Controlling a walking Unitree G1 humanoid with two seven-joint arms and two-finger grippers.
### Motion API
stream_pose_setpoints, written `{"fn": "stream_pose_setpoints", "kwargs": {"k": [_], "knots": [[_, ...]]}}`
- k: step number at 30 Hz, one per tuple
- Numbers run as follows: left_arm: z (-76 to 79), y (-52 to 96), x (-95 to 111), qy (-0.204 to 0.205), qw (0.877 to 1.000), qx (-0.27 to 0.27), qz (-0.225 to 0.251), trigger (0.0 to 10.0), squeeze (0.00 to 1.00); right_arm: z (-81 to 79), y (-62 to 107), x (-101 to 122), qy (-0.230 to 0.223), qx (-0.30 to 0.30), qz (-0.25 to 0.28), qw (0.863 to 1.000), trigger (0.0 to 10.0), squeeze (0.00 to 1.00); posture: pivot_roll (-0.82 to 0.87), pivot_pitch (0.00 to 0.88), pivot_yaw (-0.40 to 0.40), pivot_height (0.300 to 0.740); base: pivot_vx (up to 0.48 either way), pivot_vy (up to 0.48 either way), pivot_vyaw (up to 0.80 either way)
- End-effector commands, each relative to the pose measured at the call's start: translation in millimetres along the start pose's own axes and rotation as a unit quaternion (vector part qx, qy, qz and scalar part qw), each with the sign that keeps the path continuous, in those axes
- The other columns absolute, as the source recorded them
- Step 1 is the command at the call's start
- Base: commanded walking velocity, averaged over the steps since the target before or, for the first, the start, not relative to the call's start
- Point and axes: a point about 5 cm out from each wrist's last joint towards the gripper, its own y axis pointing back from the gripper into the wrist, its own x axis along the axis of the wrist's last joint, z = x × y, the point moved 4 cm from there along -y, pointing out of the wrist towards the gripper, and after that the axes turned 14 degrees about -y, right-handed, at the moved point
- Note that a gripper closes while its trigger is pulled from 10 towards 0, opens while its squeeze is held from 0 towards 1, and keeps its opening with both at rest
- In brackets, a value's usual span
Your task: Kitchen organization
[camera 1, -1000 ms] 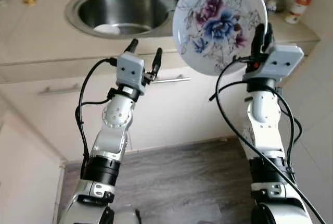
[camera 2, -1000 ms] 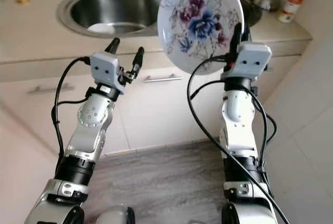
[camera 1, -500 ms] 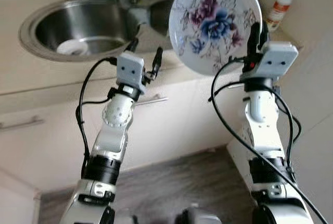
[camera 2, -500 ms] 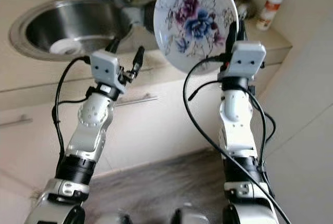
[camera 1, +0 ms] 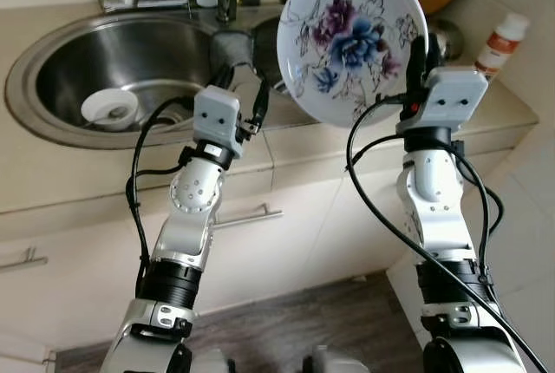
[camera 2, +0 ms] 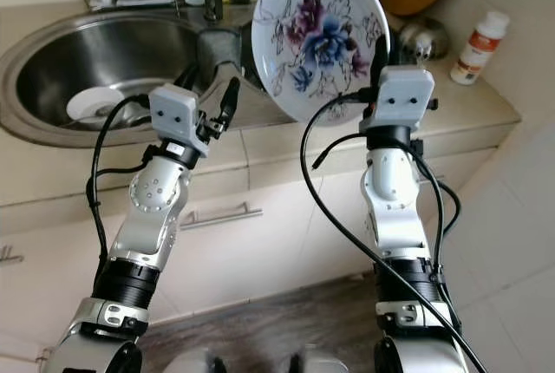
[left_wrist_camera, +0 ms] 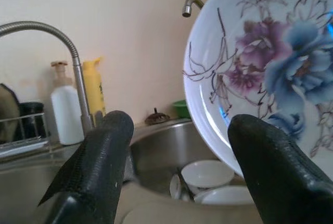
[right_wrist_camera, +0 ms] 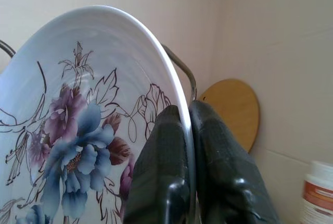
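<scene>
Left gripper [camera 1: 242,88] jaws spread, empty, hovering over the sink [camera 1: 52,121] edge; small white bowl [camera 1: 108,106] lies in the basin beyond them. Right gripper [camera 1: 419,52] jaws pinch the floral plate [camera 1: 347,35] by its rim, upright above the bench [camera 1: 486,113]. Keep it vertical, steer off the tap [left_wrist_camera: 57,36]; bottle [camera 1: 499,39] sits just right of the jaws.

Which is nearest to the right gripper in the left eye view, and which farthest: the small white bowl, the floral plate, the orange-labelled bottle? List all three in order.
1. Plate: held by its rim in the right gripper.
2. Bottle: on the counter, to the gripper's right.
3. Bowl: in the sink, far left.
</scene>
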Motion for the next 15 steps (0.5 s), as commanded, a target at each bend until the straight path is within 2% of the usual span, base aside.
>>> {"fn": "stream_pose_setpoints", "kwargs": {"k": [1, 11, 15], "knots": [[5.5, -2.5, 5.6, 0.004, 1.000, -0.007, 0.010, 10.0, 0.00, 8.1, -1.8, 6.0, 0.003, -0.015, 0.016, 1.000, 10.0, 0.00, 0.03, 0.000, -0.084, 0.740, 0.412, 0.000, 0.61], [6.4, -2.6, 4.8, 0.004, 1.000, -0.009, 0.008, 10.0, 0.00, 14.5, -0.9, -3.3, 0.009, -0.035, -0.007, 0.999, 10.0, 0.00, 0.03, 0.000, -0.085, 0.740, 0.382, 0.000, 0.04], [7.5, -2.8, 4.9, 0.004, 1.000, -0.010, 0.007, 10.0, 0.00, 17.3, -1.7, -13.0, 0.023, -0.037, -0.031, 0.999, 10.0, 0.00, 0.03, 0.000, -0.081, 0.740, 0.000, 0.000, 0.00]]}}
